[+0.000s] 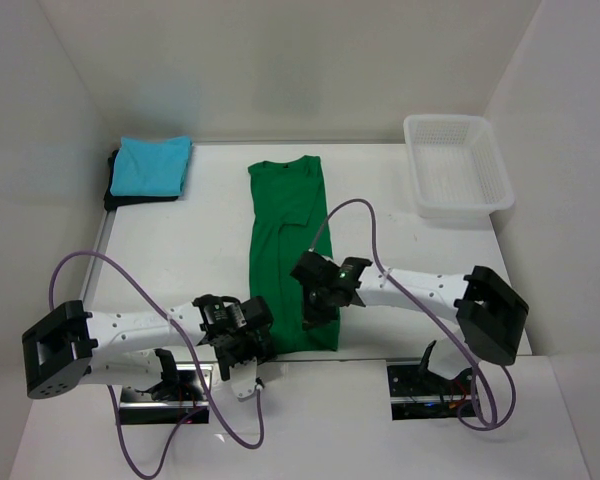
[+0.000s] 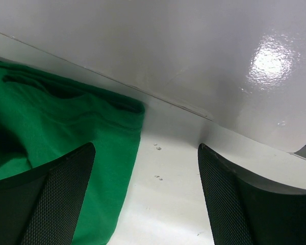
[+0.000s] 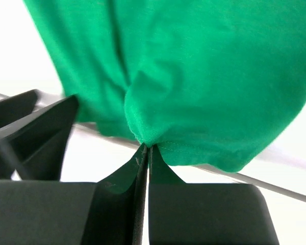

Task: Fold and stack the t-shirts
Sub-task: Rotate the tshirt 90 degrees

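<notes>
The green t-shirt (image 1: 285, 240) lies as a long narrow strip reaching the tabletop's (image 1: 180, 250) near edge. The right gripper (image 3: 144, 149) clamps its hem, and the left gripper (image 2: 145, 168) has its jaws apart.

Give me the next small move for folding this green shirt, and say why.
Probably shift the left claw onto the near hem of the green t-shirt and close it. The right claw is shut on that hem, but the left stands open, its gap mostly over bare table beside the cloth.
</notes>
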Available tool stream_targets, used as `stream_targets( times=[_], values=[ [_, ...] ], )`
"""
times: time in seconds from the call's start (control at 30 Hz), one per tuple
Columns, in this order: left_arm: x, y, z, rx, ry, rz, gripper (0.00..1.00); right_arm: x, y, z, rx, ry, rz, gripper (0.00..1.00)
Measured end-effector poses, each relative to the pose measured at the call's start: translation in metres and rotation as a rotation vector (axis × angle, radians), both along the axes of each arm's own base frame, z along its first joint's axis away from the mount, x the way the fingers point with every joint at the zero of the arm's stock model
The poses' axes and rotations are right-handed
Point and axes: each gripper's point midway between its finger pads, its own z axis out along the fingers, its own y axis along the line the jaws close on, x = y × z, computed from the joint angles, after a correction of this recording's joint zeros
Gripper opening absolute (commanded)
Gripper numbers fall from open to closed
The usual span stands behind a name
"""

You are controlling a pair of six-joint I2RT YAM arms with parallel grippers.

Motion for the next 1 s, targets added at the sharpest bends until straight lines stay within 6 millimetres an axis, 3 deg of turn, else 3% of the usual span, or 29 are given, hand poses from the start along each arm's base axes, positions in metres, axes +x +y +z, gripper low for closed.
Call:
stream_targets(
  times=[0.2,0.3,0.33,0.43,0.63,0.8,0.9,1.0],
  values=[
    [0.001,0.001,0.000,0.002,-0.005,0.001,0.91,-0.005,0.009,0.001,0.089,0.026,0.059,0.00],
    [0.001,0.000,0.000,0.002,-0.005,0.001,0.93,-0.013,0.011,-0.011,0.085,0.074,0.092,0.26],
    [0.001,0.000,0.000,0.001,-0.005,0.001,0.94,-0.015,0.011,-0.018,0.076,0.088,0.101,0.46],
    [0.001,0.000,0.000,0.000,-0.008,0.003,0.95,-0.018,0.008,-0.030,0.047,0.116,0.117,0.58],
    [0.001,0.001,0.000,-0.007,-0.013,0.003,0.96,-0.017,0.008,-0.019,0.068,0.091,0.125,0.59],
    [0.004,0.002,0.000,-0.002,-0.031,-0.010,0.96,-0.008,-0.002,0.029,0.139,0.004,0.024,0.55],
    [0.005,0.000,0.001,0.004,-0.058,-0.064,0.96,0.002,-0.018,0.058,0.199,-0.042,-0.103,0.55],
    [0.003,-0.005,-0.001,0.007,-0.071,-0.127,0.96,0.005,-0.049,0.057,0.181,-0.046,-0.226,0.55]
  ],
)
